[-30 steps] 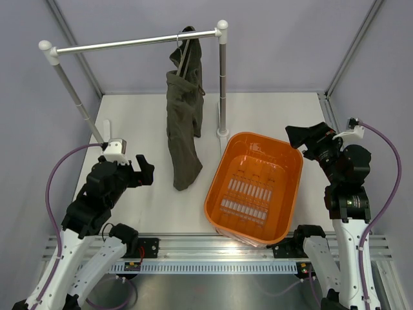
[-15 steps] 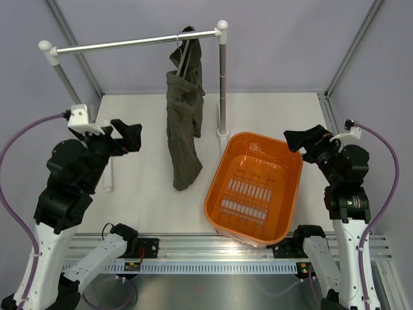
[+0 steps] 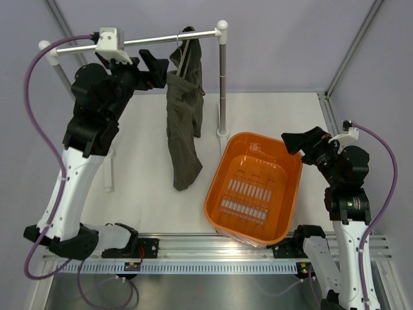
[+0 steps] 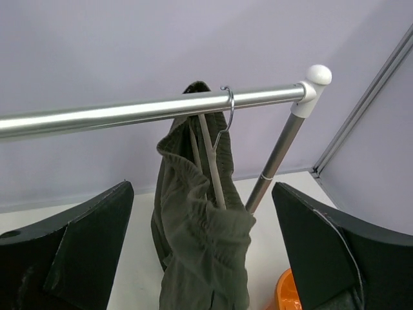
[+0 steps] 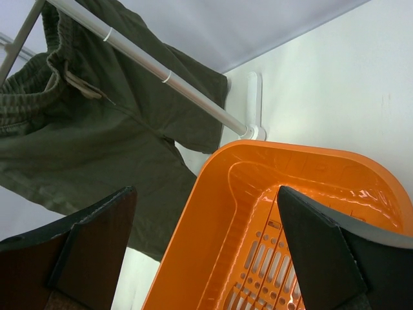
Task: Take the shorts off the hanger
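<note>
Since the shorts [image 3: 182,129] are still draped over the hanger [image 4: 211,161] and its hook [image 4: 228,106] is still caught on the rail [image 4: 97,115], the task is judged to be at its start, with nothing yet removed. At the left, the left claw [image 4: 202,186] is held high beside the rail, its jaws spread wide and empty, and is aimed at the bunched waistband just beside it; no contact with the cloth can be seen. At the centre, the shorts are hung near the right-hand end of the rail, with the legs let down toward the table [image 3: 135,194]. Further right, the orange basket [image 3: 288,194] is set on the table, and nothing is seen inside it. At the far right, the right claw [image 5: 206,190] is held near the basket's far corner, its jaws likewise apart and empty, well apart from the garment. What is left is judged to be the whole job: the cloth must be gripped and drawn off the hanger. One pair of shorts, one hanger, one rail, one basket and two claws are counted.
</note>
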Controlling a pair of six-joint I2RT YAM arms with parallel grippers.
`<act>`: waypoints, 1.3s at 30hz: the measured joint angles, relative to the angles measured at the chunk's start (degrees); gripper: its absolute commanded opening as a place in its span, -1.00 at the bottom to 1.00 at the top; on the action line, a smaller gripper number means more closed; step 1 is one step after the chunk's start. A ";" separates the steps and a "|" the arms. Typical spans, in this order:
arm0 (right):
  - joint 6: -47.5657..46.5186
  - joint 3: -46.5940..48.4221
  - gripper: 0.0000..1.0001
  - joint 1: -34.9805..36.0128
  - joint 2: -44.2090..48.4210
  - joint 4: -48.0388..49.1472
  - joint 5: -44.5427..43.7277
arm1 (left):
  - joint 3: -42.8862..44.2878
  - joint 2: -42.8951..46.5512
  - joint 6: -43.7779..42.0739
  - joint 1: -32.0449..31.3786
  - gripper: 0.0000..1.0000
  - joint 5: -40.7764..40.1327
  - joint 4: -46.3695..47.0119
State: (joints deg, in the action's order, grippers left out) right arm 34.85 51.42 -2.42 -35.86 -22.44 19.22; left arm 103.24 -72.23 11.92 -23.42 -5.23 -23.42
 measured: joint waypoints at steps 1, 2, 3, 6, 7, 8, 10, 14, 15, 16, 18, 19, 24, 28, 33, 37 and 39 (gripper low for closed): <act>0.07 0.00 0.99 0.00 0.17 0.00 0.04 | 0.96 -2.01 -0.42 0.00 0.86 0.74 0.17; 0.11 0.00 0.99 0.00 0.37 0.00 0.15 | 1.42 -3.34 -0.66 -0.04 0.84 1.20 0.35; 0.15 0.00 0.99 0.00 0.72 0.00 0.24 | 1.84 -4.74 -0.96 -0.04 0.80 1.84 0.37; 0.31 0.00 0.99 0.00 1.86 0.04 0.42 | 6.01 -9.38 -1.46 -0.11 0.76 4.24 -1.14; 0.33 -0.02 0.99 0.00 2.12 0.04 0.42 | 8.22 -10.88 -1.57 -0.11 0.74 5.09 -1.46; 0.35 -0.07 0.99 0.00 2.40 0.07 0.42 | 10.56 -12.33 -1.64 -0.11 0.73 5.90 -2.12; 0.39 -0.15 0.99 0.00 2.67 0.04 0.42 | 13.68 -13.94 -1.68 -0.11 0.68 7.32 -2.51; 0.59 -0.35 0.99 0.00 2.64 0.02 0.46 | 17.68 -15.34 -1.88 -0.11 0.62 9.40 -3.41; 0.68 -0.35 0.99 0.00 2.64 0.04 0.46 | 19.08 -16.00 -2.01 -0.11 0.62 9.92 -3.85; 0.76 -0.35 0.99 0.00 2.64 0.04 0.48 | 20.22 -16.63 -2.10 -0.11 0.60 10.34 -3.93; 0.79 -0.35 0.99 0.00 2.64 0.04 0.48 | 21.68 -17.79 -2.40 -0.11 0.57 11.19 -3.93; 0.76 -0.35 0.99 0.00 2.64 0.04 0.48 | 21.94 -18.36 -2.60 -0.11 0.57 11.58 -3.91; 0.76 -0.35 0.99 0.00 2.67 0.04 0.48 | 21.99 -21.29 -3.48 -0.11 0.44 13.42 -4.44; 0.74 -0.42 0.99 0.00 2.64 0.09 0.44 | 21.81 -22.95 -3.52 -0.11 0.43 14.19 -5.42; 0.74 -0.63 0.99 0.00 2.03 0.28 0.46 | 21.05 -23.23 -3.61 -0.11 0.41 14.16 -5.88; 0.72 -1.01 0.99 0.00 1.16 0.31 0.44 | 21.07 -23.56 -3.96 -0.11 0.40 14.14 -5.51; 0.72 -1.29 0.99 0.00 0.92 0.33 0.44 | 21.14 -24.15 -4.22 -0.11 0.40 14.10 -5.40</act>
State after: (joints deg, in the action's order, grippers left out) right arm 35.57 50.13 -2.42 -34.94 -22.11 19.66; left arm 124.38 -96.38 7.70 -23.53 8.86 -28.82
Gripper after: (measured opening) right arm 0.993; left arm 0.706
